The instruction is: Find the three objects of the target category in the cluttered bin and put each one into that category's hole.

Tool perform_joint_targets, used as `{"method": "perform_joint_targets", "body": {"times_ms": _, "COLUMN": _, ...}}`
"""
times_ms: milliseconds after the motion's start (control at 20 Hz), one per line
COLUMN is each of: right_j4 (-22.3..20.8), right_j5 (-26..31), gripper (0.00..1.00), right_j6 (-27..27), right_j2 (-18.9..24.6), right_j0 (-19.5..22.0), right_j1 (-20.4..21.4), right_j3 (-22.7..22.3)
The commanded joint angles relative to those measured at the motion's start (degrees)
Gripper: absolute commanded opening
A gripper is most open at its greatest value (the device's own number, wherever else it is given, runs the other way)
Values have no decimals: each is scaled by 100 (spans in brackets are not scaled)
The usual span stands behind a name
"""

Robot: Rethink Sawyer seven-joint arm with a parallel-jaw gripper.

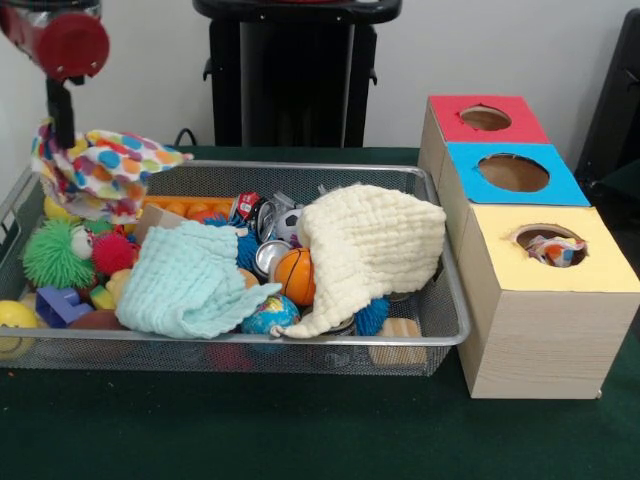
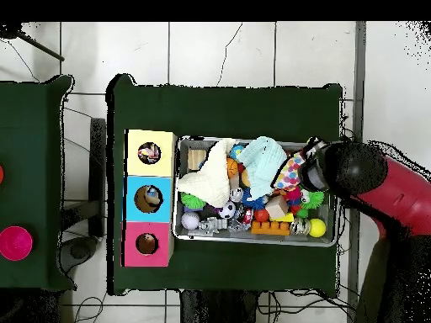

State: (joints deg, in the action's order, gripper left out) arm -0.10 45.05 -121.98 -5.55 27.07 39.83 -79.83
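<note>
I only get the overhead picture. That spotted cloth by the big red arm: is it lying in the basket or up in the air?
Observer: Up in the air. In the front view the spotted cloth hangs bunched around the arm's black tip, above the basket's rim. Even its lower folds hang clear of the basket.
Operator: And the pale yellow cloth, is it lying flat?
Observer: No. The cream cloth is humped over the toys and rises higher than the rim.
</note>
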Motion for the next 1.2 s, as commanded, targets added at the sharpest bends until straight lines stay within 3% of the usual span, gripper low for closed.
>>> {"method": "perform_joint_targets", "body": {"times_ms": 50, "right_j4": 362, "right_j5": 295, "gripper": 0, "right_j6": -1852, "right_j2": -389, "right_j0": -666, "right_j1": 53, "right_j3": -792}}
{"method": "perform_joint_targets", "body": {"times_ms": 500, "right_j4": 690, "right_j5": 80, "gripper": 0, "right_j6": -2260, "right_j2": -925, "right_j0": -1427, "right_j1": -38, "right_j3": -951}}
{"method": "perform_joint_targets", "body": {"times_ms": 700, "right_j4": 842, "right_j5": 255, "gripper": 0, "right_j6": -2512, "right_j2": -1184, "right_j0": -1748, "right_j1": -90, "right_j3": -1071}}
{"method": "perform_joint_targets", "body": {"times_ms": 1200, "right_j4": 1244, "right_j5": -317, "gripper": 0, "right_j6": -2886, "right_j2": -1267, "right_j0": -2163, "right_j1": -145, "right_j3": -1562}}
